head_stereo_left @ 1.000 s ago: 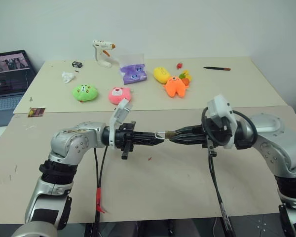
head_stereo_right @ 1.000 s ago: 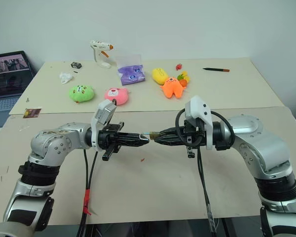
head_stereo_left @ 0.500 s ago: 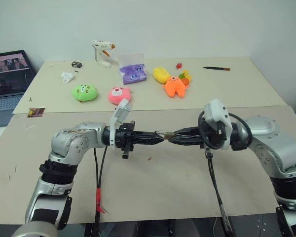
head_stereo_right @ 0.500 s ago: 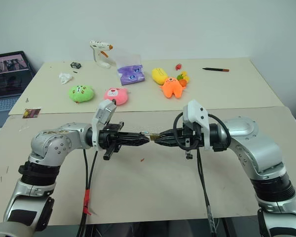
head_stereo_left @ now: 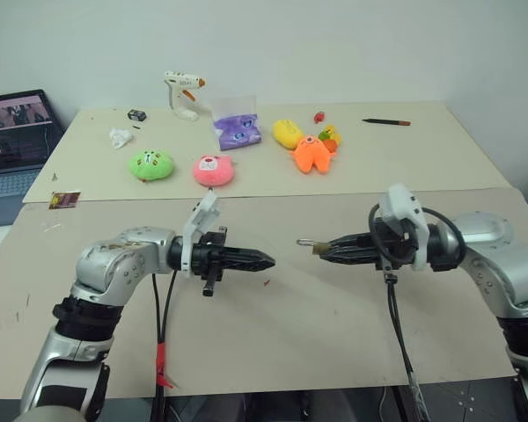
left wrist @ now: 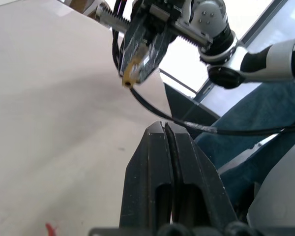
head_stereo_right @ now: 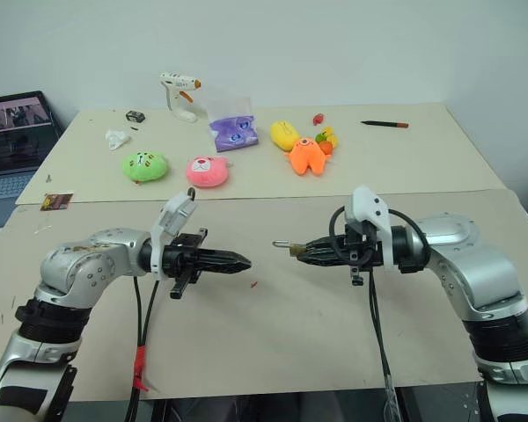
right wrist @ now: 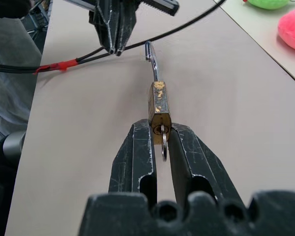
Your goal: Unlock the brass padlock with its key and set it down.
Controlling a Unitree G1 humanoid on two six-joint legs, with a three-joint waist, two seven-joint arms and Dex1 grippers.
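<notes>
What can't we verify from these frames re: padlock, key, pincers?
- Key: right wrist view, only a silvery ring at the brass padlock base; blade hidden inside.
- Shackle: released or latched, too small in eye views; its far end is edge-on in the right wrist view.
- Left pincer: shut, nothing pinched; its inner faces are hidden.
- Right pincer: its contact faces, covered by padlock.

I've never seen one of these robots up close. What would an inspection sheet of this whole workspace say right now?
Surface: beige table, second table behind.
Job's things: brass padlock pinched in right hand, shackle swung open; key in its keyhole.
Clutter: glue gun, plush toys, pencil, red scrap.
Hands: left hand shut, holding nothing; the two apart.
Cables: black leads hang from both wrists.
Surroundings: laptop at left, pale wall.
</notes>
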